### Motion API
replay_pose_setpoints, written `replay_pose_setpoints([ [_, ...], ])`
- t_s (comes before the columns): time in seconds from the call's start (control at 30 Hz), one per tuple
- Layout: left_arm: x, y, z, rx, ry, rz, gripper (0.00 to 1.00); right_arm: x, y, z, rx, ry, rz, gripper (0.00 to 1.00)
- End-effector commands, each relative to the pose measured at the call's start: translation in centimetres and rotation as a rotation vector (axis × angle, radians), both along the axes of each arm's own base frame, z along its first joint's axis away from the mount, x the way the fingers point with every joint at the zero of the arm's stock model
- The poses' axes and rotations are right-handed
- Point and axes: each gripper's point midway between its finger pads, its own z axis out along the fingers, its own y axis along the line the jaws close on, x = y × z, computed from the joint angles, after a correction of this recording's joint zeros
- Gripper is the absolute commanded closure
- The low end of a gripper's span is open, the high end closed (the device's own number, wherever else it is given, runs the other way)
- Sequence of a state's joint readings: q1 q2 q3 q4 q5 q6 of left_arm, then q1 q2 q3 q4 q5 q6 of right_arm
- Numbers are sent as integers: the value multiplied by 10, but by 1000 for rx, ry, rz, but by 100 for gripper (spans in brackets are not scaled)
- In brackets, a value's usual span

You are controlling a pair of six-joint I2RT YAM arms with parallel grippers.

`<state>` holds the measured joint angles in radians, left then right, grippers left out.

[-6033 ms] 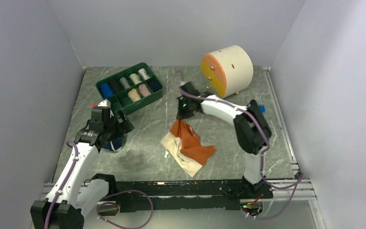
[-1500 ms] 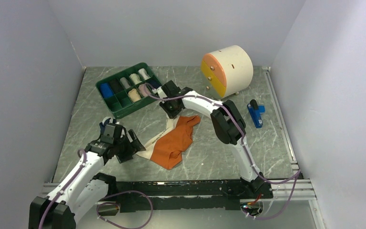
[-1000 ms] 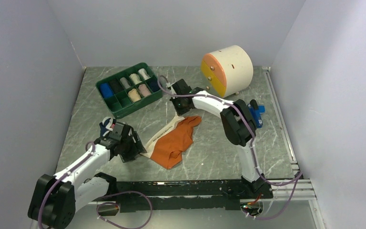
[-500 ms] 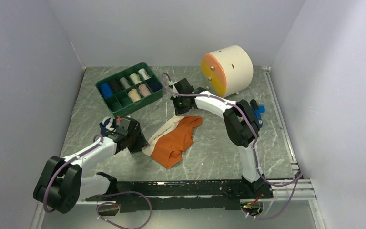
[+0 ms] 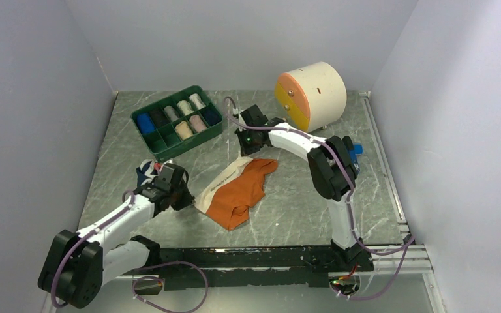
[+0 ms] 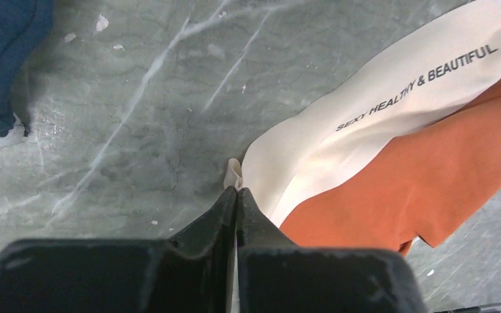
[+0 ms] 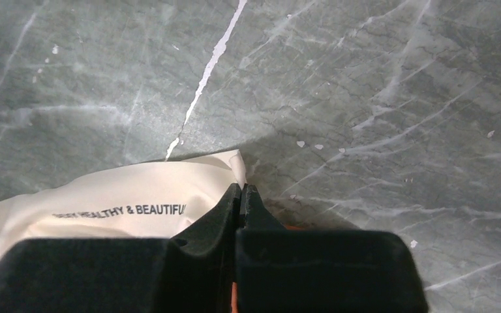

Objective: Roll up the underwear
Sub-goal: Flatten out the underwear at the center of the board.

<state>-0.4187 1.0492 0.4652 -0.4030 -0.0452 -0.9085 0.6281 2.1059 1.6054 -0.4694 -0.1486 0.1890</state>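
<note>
The orange-rust underwear (image 5: 238,192) with a cream waistband (image 6: 339,130) lies spread on the marble table between my two arms. My left gripper (image 6: 236,190) is shut on the waistband's near-left corner (image 5: 199,201). My right gripper (image 7: 241,187) is shut on the waistband's far corner (image 5: 246,156); the band's printed lettering shows in the right wrist view (image 7: 124,210). The navy blue underwear (image 6: 0,59) with white trim lies bunched by the left arm (image 5: 147,171), partly hidden behind it.
A green compartment tray (image 5: 163,140) with several cloth rolls stands at the back left. A cream cylinder with an orange and yellow face (image 5: 310,94) stands at the back right. A small blue object (image 5: 355,149) lies behind the right arm.
My left gripper has moved to the waistband's corner and closed on it. My right gripper has shifted slightly right with its corner, pulling the band straighter.
</note>
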Motion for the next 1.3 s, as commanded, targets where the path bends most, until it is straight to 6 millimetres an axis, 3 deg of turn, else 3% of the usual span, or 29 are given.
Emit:
replay_pose_setpoints([
  [0.0, 20, -7, 15, 7, -57, -29, 95, 15, 8, 73, 141, -103, -20, 100],
  [0.2, 23, -3, 14, 52, -32, -35, 95, 9, 7, 84, 198, -80, -17, 100],
  [0.23, 21, -2, 13, 55, -26, -33, 90, 7, 7, 82, 201, -73, -15, 100],
  [0.27, 19, -1, 11, 59, -19, -31, 78, 6, 8, 81, 205, -66, -11, 100],
  [0.43, 11, 4, 0, 74, 16, -22, 51, 3, 8, 73, 200, -45, -10, 100],
  [0.53, 9, 4, -4, 70, 20, -18, 46, 2, 9, 71, 201, -36, -5, 100],
  [0.6, 11, 5, -5, 73, 16, -13, 48, 3, 9, 70, 202, -32, -7, 100],
  [0.83, 16, 1, -10, 63, 9, -19, 70, 1, 10, 67, 201, -21, -2, 100],
  [0.9, 17, -3, -12, 44, 6, -26, 79, 1, 9, 71, 199, -29, -4, 100],
  [0.93, 19, -5, -10, 38, 1, -30, 92, 2, 7, 74, 197, -38, -12, 100],
  [1.03, 28, -7, 12, 35, -53, -42, 95, 4, -2, 95, 199, -84, -42, 100],
  [1.17, 47, -2, 87, 46, -246, -50, 95, -7, -27, 146, 233, -189, -99, 100],
  [1.2, 46, 0, 108, 51, -302, -67, 95, -15, -36, 169, 259, -233, -117, 100],
  [1.27, 45, 2, 144, 51, -390, -98, 95, -35, -50, 195, 314, -273, -148, 100],
])
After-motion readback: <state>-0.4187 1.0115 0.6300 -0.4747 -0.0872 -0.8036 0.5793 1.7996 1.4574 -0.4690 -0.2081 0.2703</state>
